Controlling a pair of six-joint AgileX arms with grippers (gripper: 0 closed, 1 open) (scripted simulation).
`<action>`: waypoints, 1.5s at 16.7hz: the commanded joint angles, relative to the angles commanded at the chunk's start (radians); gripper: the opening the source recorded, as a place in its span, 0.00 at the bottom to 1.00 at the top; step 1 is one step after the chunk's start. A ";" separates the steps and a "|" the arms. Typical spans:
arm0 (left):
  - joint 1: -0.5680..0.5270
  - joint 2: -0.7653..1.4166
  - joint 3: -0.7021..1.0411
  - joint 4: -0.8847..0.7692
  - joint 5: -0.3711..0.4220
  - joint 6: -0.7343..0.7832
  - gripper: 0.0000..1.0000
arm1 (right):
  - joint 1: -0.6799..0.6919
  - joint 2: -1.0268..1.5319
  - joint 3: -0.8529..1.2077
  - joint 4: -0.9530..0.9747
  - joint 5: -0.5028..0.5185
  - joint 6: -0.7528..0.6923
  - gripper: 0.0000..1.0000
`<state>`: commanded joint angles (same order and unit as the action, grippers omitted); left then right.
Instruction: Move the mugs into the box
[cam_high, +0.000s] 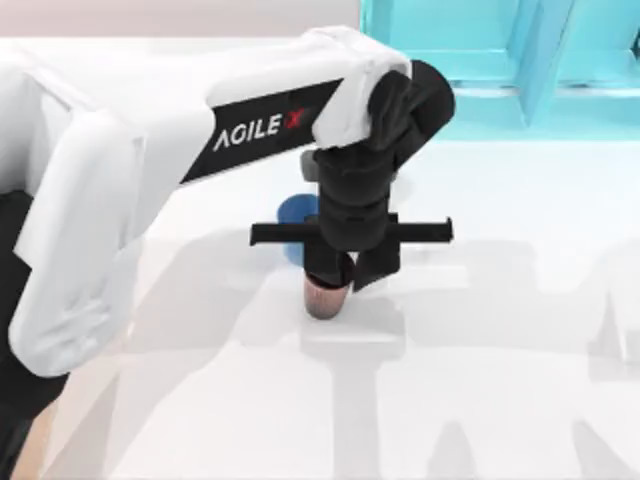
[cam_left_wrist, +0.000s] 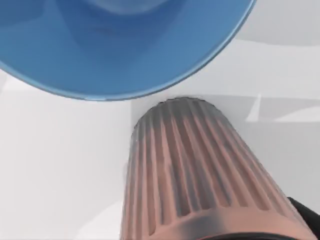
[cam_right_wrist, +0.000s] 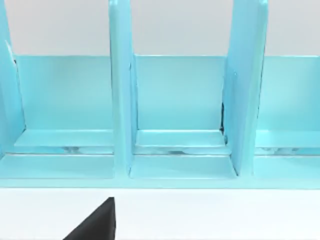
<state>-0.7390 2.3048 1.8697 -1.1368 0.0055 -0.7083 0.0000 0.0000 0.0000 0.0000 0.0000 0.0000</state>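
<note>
The left tool is seen lowered over the dark brown tumbler-shaped cup with a ribbed coppery side, which stands on the white bench just beside the plain blue tumbler-shaped cup; whether its fingers are clamped cannot be told. The brown cup is judged light and rigid, its ribs offering friction, so a hold across the upper wall is suggested

Blue mug mostly hidden under left arm, brown mug partly covered (rim unseen)
</note>
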 joint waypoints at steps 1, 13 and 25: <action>0.000 0.000 0.000 0.000 0.000 0.000 0.00 | 0.000 0.000 0.000 0.000 0.000 0.000 1.00; 0.066 -0.098 -0.021 -0.080 -0.001 0.068 0.00 | 0.000 0.000 0.000 0.000 0.000 0.000 1.00; 0.200 -0.287 -0.055 -0.233 -0.004 0.202 0.00 | 0.000 0.000 0.000 0.000 0.000 0.000 1.00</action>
<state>-0.5393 2.0181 1.8142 -1.3699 0.0016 -0.5068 0.0000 0.0000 0.0000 0.0000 0.0000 0.0000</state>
